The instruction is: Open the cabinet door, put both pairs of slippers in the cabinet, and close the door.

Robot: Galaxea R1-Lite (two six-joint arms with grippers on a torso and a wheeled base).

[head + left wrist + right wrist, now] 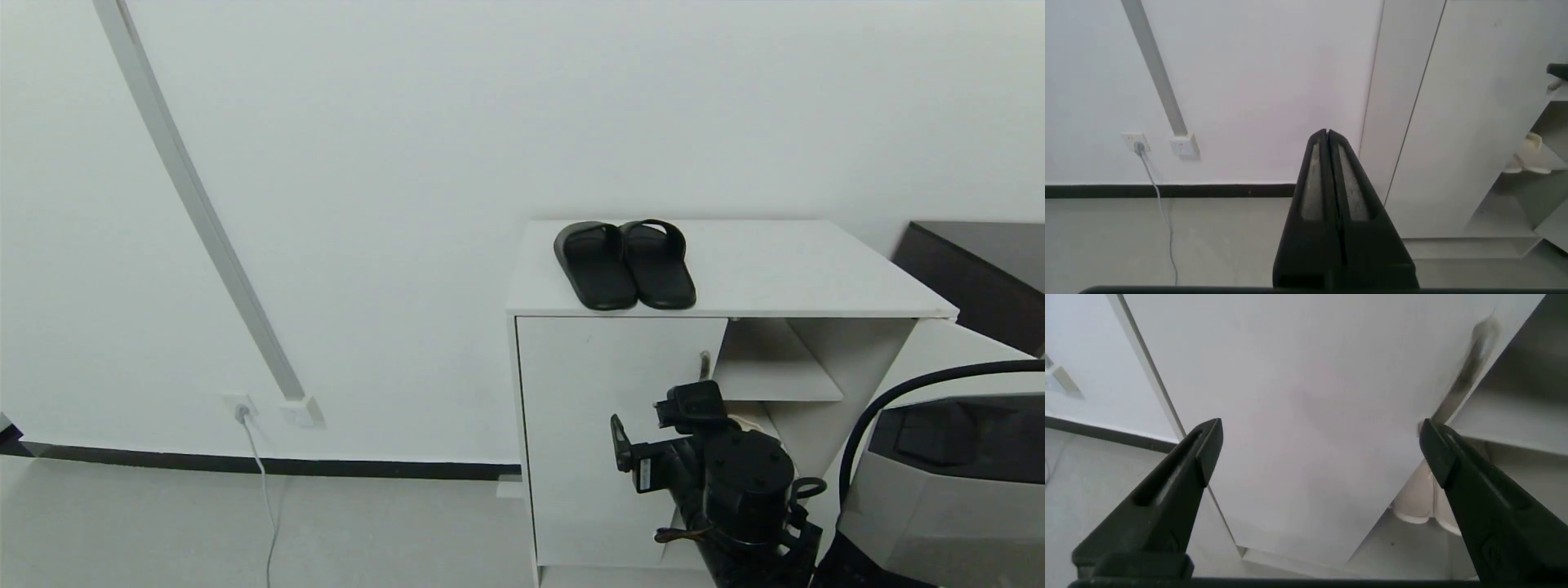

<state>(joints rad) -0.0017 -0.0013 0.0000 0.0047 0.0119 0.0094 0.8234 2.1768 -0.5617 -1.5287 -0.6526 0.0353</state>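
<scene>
While the right tool (1319, 429) hangs with fingers wide apart before the shut door (1315, 392) and the left tool (1327, 139) is pressed together, the black slippers (624, 265) lie near the cabinet top's (775, 269) front left edge. Best to lift and pinch both inner sides together.

Plain white wall (408, 163) across the back, evenly lit. Pale trunking strip (196, 204) runs down it at a slant to a blank plate (300, 412). Socket (239, 406) just beside, w/ plug in, white cable (265, 490) dropping to the grey floor (163, 531). Black skirting (245, 465) along the wall's foot. Dark furniture top (980, 269) far right, by the wall.
</scene>
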